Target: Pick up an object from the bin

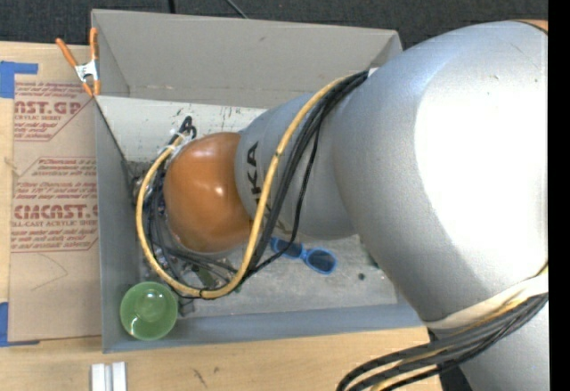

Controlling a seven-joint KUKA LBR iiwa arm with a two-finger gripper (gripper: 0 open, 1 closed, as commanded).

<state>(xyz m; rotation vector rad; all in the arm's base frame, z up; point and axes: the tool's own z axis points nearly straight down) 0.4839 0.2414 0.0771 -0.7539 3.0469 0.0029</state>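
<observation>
A round, translucent green cup (149, 311) lies in the bin's front left corner, just below the arm's wrist. A small blue plastic piece (308, 256) with two rounded lobes lies on the bin floor near the front, half under the arm. A small black thing (185, 126) sits by the back wall, above the wrist.
The arm reaches in from the right and covers most of the bin floor. Its orange dome and looped yellow and black cables hang over the left half of the bin, close to the left wall. Whatever lies beneath them is hidden.
</observation>
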